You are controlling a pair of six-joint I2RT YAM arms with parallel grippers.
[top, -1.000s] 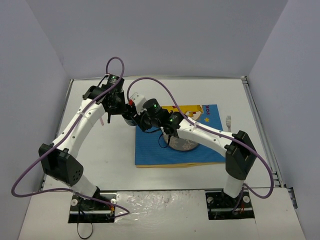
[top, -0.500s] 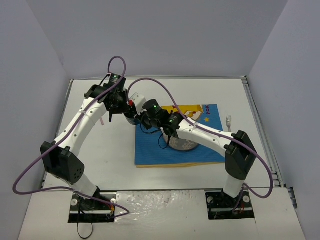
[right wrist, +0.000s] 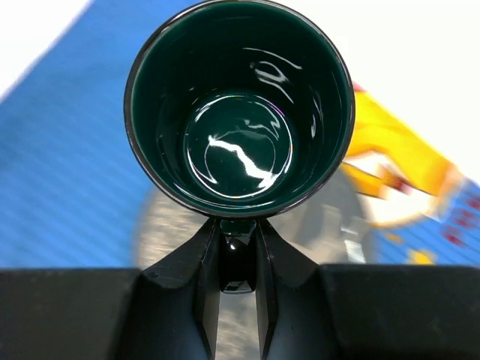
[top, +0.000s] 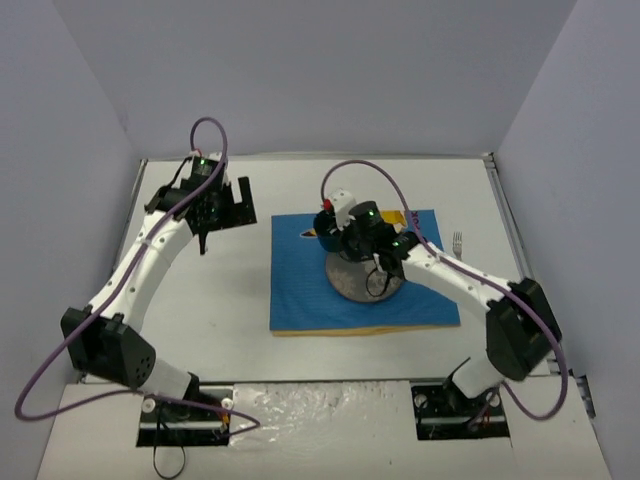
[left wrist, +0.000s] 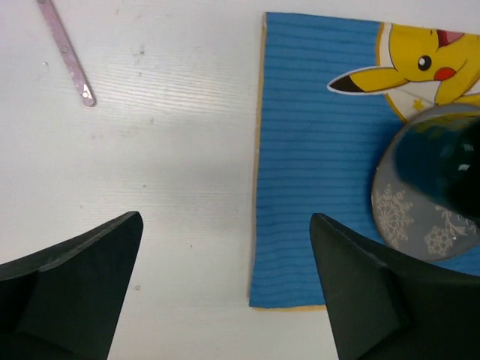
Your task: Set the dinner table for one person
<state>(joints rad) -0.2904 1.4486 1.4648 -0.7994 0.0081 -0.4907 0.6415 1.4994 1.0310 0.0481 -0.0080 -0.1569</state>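
Handover done: left tool (left wrist: pixel 225 222) has sprung open and pulled back over the white counter (left wrist: pixel 172 150), while right tool (right wrist: pixel 238 234) pinches the green mug (right wrist: pixel 238 105) by its handle, above the plate (top: pixel 350 283) on the placemat (top: pixel 300 300).

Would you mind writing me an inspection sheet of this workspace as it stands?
Surface: white dinner table with a blue cartoon placemat on it.
Job's things: grey plate on the placemat; dark green mug, nothing seen inside, over the placemat; fork on the table right of the placemat; pinkish utensil handle on the table left of it.
Clutter: nothing seen.
Hands: left hand open, empty, over the table; right hand shut on the mug's handle.
Cables: purple cables loop off both arms.
Surroundings: plain grey walls on three sides.
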